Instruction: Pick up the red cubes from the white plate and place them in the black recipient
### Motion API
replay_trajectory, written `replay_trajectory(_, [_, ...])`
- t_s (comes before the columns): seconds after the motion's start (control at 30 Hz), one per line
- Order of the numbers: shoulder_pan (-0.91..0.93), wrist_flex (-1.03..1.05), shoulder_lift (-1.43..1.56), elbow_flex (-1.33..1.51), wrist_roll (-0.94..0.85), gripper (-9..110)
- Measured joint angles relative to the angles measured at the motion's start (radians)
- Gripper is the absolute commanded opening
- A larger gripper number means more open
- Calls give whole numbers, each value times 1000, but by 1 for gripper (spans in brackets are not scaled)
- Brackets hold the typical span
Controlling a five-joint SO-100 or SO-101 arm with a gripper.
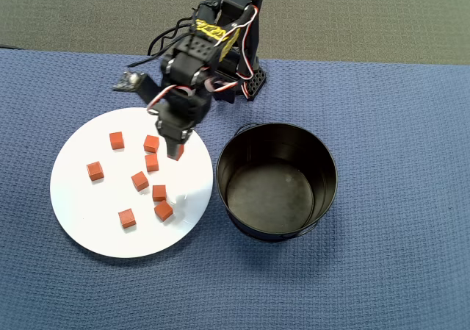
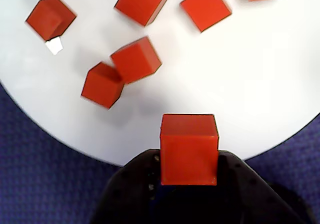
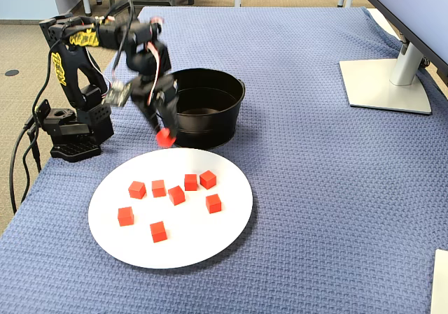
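My gripper [image 1: 176, 152] [image 2: 189, 156] [image 3: 166, 138] is shut on one red cube [image 2: 189, 149], which sits squarely between the black fingers. In the fixed view it hangs lifted in the air above the gap between the white plate [image 1: 81, 220] [image 3: 210, 247] and the black recipient [image 1: 272, 194] [image 3: 210, 126]. In the wrist view the held cube sits over the plate's [image 2: 250, 84] near rim. Several more red cubes [image 1: 139, 181] [image 3: 176, 195] lie loose on the plate, two of them touching [image 2: 135, 59]. The recipient stands upright to the right of the plate in the overhead view, and no cube shows inside it.
Everything rests on a blue woven cloth [image 1: 382, 271]. The arm's base [image 3: 70, 136] stands behind the plate, with cables trailing off the table edge. A monitor foot [image 3: 385, 83] stands far right in the fixed view. A small white glint shows on the plate.
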Motion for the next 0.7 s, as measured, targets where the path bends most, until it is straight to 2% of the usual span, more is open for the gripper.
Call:
replay_trajectory(0.37, [-422,21,-21,-193,199,0])
replay_trajectory(0.4, [-465,18,-28,-193,210,6])
replay_trajectory(0.47, [-557,15,-32,-193,216,27])
replay_trajectory(0.5, [-606,15,-32,-186,216,31])
replay_trajectory(0.6, [-724,14,-32,-169,204,33])
replay_trajectory(0.7, [-707,29,-31,-170,176,33])
